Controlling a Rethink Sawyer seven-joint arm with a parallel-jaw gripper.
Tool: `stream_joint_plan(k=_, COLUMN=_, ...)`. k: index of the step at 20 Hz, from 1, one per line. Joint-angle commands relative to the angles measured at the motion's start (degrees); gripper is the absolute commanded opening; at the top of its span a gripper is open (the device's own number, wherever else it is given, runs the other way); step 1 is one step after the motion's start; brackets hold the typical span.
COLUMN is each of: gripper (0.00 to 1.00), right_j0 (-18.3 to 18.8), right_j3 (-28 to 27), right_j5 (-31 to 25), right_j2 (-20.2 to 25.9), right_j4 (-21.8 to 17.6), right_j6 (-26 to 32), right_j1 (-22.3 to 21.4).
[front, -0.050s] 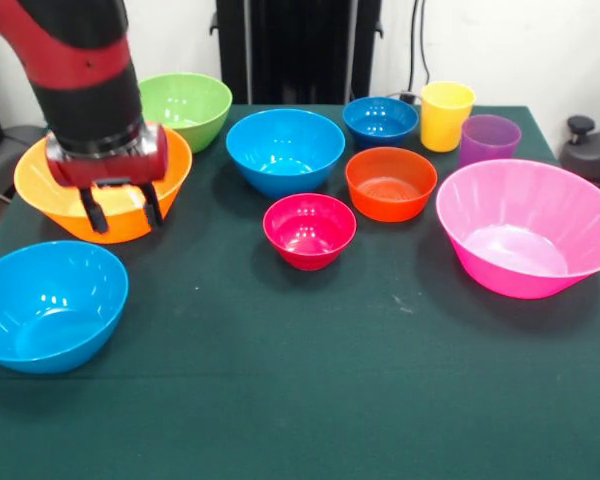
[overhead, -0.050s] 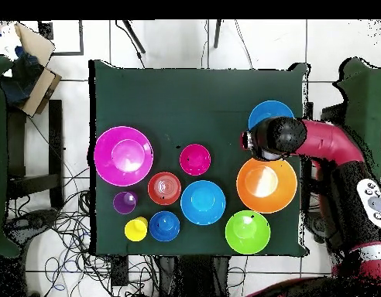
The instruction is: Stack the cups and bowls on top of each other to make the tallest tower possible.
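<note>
My gripper (front, -0.050s: 121,209) hangs with fingers spread, holding nothing, over the near rim of the large orange bowl (front, -0.050s: 50,195). I'd lower 1 finger inside that rim and pinch squarely. No tower exists; the green bowl (front, -0.050s: 190,105) crowds behind, a light blue bowl (front, -0.050s: 45,305) in front.

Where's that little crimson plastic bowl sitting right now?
In the front view the small crimson plastic bowl stands upright near the table's middle, apart from its neighbours: in front of the medium light blue plastic bowl and left of the small orange-red plastic bowl.
</note>
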State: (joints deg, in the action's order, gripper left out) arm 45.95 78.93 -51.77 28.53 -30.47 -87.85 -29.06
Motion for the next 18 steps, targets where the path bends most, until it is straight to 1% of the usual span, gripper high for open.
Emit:
stream_joint_plan(k=1, gripper=1.00, right_j0=-0.8, right_j3=4.7, right_j5=-6.3, right_j2=2.7, right_j4=-1.3, right_j6=14.4, right_j1=-6.9)
stream_joint_plan(k=5, gripper=1.00, right_j0=-1.0, right_j3=4.5, right_j5=-6.5, right_j2=3.0, right_j4=-1.7, right_j6=13.9, right_j1=-6.8)
stream_joint_plan(k=11, gripper=1.00, right_j0=-1.2, right_j3=2.5, right_j5=-5.7, right_j2=3.4, right_j4=-2.5, right_j6=14.6, right_j1=-4.0)
stream_joint_plan(k=18, gripper=1.00, right_j0=-0.2, right_j3=2.2, right_j5=-4.6, right_j2=6.1, right_j4=-3.0, right_j6=19.3, right_j1=-1.8)
